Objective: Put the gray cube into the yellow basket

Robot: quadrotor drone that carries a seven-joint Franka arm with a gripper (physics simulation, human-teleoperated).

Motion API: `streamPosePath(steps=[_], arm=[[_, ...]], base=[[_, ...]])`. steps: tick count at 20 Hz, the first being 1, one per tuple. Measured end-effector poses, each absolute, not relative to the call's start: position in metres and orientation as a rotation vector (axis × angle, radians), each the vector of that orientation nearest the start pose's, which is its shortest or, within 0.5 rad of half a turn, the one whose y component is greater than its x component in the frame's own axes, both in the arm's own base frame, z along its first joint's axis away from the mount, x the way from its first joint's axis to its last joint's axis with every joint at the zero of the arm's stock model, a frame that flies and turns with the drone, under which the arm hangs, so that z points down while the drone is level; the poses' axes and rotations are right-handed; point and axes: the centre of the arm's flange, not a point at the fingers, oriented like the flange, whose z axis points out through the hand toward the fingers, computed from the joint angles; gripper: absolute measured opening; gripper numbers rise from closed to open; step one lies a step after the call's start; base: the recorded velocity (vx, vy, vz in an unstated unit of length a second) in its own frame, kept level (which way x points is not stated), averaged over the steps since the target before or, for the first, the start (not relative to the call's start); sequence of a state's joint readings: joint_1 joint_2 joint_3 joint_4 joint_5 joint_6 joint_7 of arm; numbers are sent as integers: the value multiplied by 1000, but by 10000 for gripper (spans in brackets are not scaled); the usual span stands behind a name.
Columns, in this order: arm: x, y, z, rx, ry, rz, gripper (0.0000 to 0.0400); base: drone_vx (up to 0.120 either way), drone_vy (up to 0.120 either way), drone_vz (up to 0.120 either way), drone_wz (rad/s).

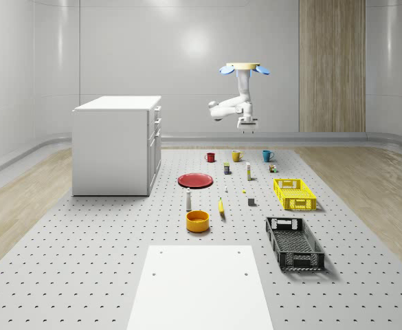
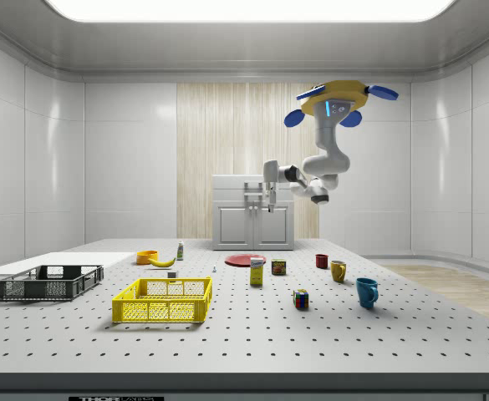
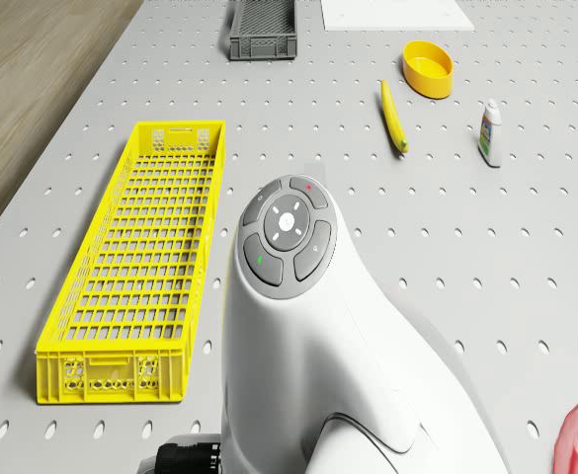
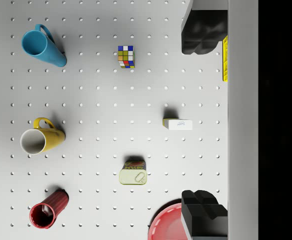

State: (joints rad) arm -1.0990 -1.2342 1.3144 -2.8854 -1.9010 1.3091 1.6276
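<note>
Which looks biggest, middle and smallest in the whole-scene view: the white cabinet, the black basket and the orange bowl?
1. white cabinet
2. black basket
3. orange bowl

The basket lies nearer the camera than the cabinet, yet the cabinet looks far larger.

Red plate (image 1: 196,180), banana (image 1: 221,206), black basket (image 1: 295,243), blue mug (image 4: 42,46)

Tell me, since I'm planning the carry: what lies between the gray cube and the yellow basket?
Bare perforated table, in the whole-scene view: nothing lies between the gray cube and the yellow basket.
</note>
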Motion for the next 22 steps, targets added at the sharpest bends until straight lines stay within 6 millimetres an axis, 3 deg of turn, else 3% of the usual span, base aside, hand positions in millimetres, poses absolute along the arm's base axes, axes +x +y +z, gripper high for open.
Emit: streamPosePath(steps=[11,15,22], arm=[[307,0,491,1,-2,785,400],[307,0,491,1,-2,785,400],[307,0,491,1,-2,785,400]], base=[[120,0,-120,0],[120,0,-40,0],[120,0,-120,0]])
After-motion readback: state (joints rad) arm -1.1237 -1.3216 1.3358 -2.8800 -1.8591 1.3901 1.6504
